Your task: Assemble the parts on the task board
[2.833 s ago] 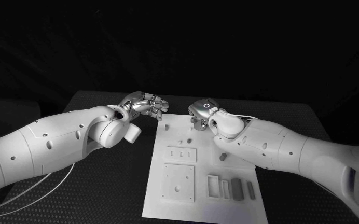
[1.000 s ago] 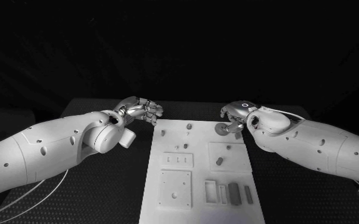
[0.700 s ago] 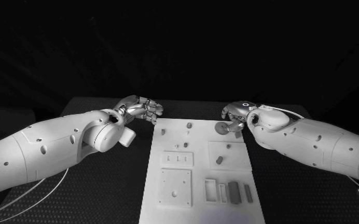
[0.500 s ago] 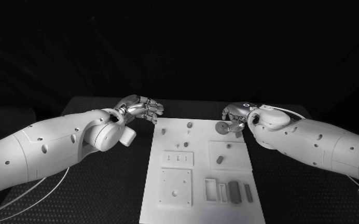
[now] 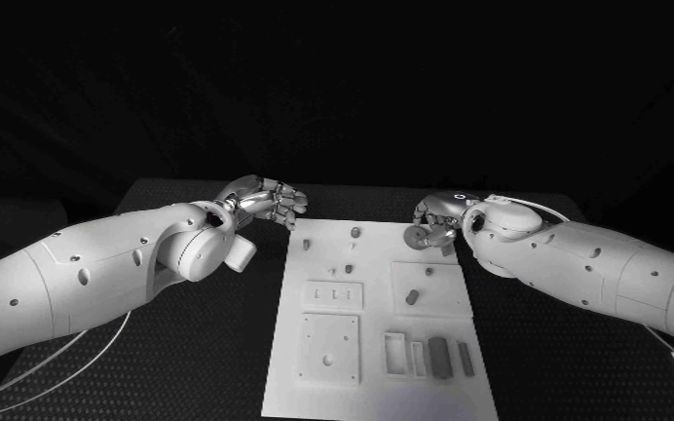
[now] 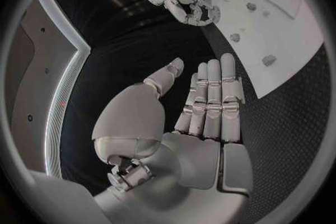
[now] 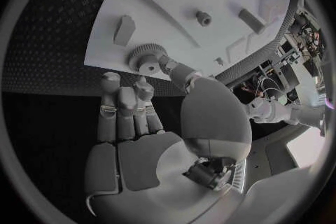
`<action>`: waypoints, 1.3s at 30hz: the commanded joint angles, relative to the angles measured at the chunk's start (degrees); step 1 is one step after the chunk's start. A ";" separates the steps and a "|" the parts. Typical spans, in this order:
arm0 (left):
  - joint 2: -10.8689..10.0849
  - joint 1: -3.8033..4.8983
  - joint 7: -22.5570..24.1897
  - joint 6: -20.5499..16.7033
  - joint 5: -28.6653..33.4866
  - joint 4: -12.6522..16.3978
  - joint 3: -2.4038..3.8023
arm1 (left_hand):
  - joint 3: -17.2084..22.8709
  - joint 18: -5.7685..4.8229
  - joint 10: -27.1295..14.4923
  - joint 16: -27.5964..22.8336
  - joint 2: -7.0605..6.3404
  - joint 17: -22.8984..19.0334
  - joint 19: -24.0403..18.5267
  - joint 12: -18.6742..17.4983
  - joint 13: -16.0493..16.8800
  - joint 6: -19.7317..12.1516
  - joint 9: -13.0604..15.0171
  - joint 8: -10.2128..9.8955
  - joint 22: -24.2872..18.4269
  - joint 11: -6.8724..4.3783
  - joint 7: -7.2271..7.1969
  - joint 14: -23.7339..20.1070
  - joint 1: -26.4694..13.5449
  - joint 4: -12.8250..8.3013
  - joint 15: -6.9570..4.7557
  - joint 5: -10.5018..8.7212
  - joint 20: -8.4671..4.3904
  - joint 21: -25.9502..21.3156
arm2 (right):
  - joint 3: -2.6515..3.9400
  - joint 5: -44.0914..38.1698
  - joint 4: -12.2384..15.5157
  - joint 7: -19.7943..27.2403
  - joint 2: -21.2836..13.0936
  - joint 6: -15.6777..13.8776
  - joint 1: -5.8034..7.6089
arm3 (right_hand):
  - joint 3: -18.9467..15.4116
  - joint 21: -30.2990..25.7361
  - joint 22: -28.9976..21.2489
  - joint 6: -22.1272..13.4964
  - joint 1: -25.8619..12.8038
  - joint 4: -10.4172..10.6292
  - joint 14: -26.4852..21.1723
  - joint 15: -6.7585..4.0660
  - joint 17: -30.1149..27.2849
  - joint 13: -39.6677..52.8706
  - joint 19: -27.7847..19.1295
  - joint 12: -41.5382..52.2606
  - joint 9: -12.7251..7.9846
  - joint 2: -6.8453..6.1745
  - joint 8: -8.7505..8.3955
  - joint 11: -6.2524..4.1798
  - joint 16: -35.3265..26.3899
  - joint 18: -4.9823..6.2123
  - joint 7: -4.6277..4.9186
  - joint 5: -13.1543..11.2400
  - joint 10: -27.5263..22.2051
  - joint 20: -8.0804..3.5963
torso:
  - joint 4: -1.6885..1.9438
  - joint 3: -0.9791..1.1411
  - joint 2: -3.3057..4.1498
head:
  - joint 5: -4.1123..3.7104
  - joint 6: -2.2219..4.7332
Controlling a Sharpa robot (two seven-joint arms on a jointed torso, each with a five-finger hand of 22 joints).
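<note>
Right hand (image 5: 438, 218) pinches gear (image 5: 419, 236) over board's (image 5: 377, 382) far right corner. Left hand (image 5: 267, 199) empty, fingers spread, off far left corner. Advice: align gear's bore squarely over its peg before lowering.

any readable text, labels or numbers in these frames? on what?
None can be read.
Task board: plain white, with no print that I can make out.
Right hand, holding a small gear: a small ring mark on its back, not a letter or number.
Left hand: no marking visible.
</note>
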 commanded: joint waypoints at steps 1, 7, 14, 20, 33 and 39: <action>0.11 0.06 0.49 0.80 -0.01 0.20 0.04 | 0.13 0.68 -0.36 -0.23 -0.23 0.06 -0.29 -0.32 0.08 -0.33 0.06 -0.30 0.07 0.20 -0.07 -0.09 -0.34 0.30 -0.09 -0.02 -0.24 -0.19 | 0.01 0.45 -0.83 1.12 0.50 0.94 -0.37 | 0.20 0.40 1.21 3.52 -0.11 0.05 -0.17 0.00 -0.13 -0.18 0.00 0.38 0.13 0.85 0.31 -0.38 0.35 0.93 0.81 0.01 -3.19 -0.49 | 0.07 0.06 0.02 | 0.02 -0.02; -0.09 0.06 0.43 0.84 -0.01 0.31 0.04 | 0.14 0.68 -0.36 -0.25 -0.23 0.08 -0.29 -0.35 0.10 -0.33 0.08 -0.31 0.09 0.20 -0.07 -0.08 -0.34 0.31 -0.09 -0.02 -0.24 -0.20 | 0.01 -0.22 -1.57 1.00 0.91 1.26 -0.97 | 0.28 0.56 1.19 3.98 0.11 -0.27 -0.15 0.06 -0.24 -0.41 -0.02 0.59 0.15 1.65 0.42 -0.31 0.49 0.93 0.88 0.02 -3.18 -0.55 | 0.15 0.07 0.09 | 0.14 -0.26; -0.24 0.06 0.38 0.81 -0.02 0.38 0.04 | 0.13 0.68 -0.35 -0.27 -0.24 0.11 -0.30 -0.37 0.13 -0.33 0.10 -0.32 0.10 0.20 -0.07 -0.08 -0.35 0.31 -0.09 -0.02 -0.23 -0.21 | 0.01 -0.65 -2.08 0.94 0.74 1.69 -1.16 | 0.29 0.64 1.18 4.08 0.32 -0.69 -0.17 0.10 -0.33 -0.58 -0.06 0.71 0.11 1.99 0.37 -0.26 0.55 0.93 0.93 0.01 -3.22 -0.58 | 0.07 0.02 0.05 | 0.60 -0.31; -0.32 0.07 0.36 0.84 -0.04 0.41 0.04 | 0.14 0.69 -0.34 -0.29 -0.24 0.13 -0.30 -0.38 0.16 -0.32 0.12 -0.32 0.12 0.20 -0.07 -0.08 -0.34 0.31 -0.09 -0.02 -0.24 -0.22 | 0.01 -0.90 -2.08 1.17 0.66 1.65 -1.33 | 0.33 0.72 1.14 4.07 0.74 -1.49 -0.21 0.19 -0.48 -0.88 -0.14 0.82 0.02 2.30 0.21 -0.16 0.61 0.93 1.05 0.02 -3.30 -0.61 | -0.05 0.06 0.01 | 0.64 -0.66; -0.61 0.07 -0.03 0.81 -0.35 0.56 0.04 | 0.16 0.69 -0.32 -0.33 -0.20 0.17 -0.30 -0.41 0.21 -0.30 0.16 -0.32 0.15 0.19 -0.08 -0.07 -0.31 0.31 -0.09 -0.02 -0.24 -0.25 | 0.01 -3.53 -1.38 0.50 0.37 -0.76 -1.58 | 0.31 1.12 1.06 8.90 0.50 -5.73 -0.20 -0.41 -1.18 -2.38 -0.24 1.76 0.95 7.99 2.07 -1.11 1.13 0.93 -0.07 0.06 -3.26 -0.34 | -0.07 0.02 0.00 | 0.61 -0.70; -0.61 0.07 0.01 0.80 -0.38 0.63 0.05 | 0.18 0.69 -0.31 -0.35 -0.16 0.19 -0.29 -0.42 0.24 -0.28 0.18 -0.32 0.16 0.19 -0.09 -0.07 -0.31 0.33 -0.09 -0.02 -0.23 -0.26 | 0.01 -4.46 -1.13 0.11 0.33 -3.22 -1.59 | 0.40 1.33 0.98 11.51 0.10 -6.54 0.35 -1.38 -1.49 -3.17 0.36 2.02 2.50 9.90 3.73 -2.26 1.38 0.93 -1.29 0.05 -2.30 -0.61 | -0.09 0.07 -0.01 | 0.37 -0.70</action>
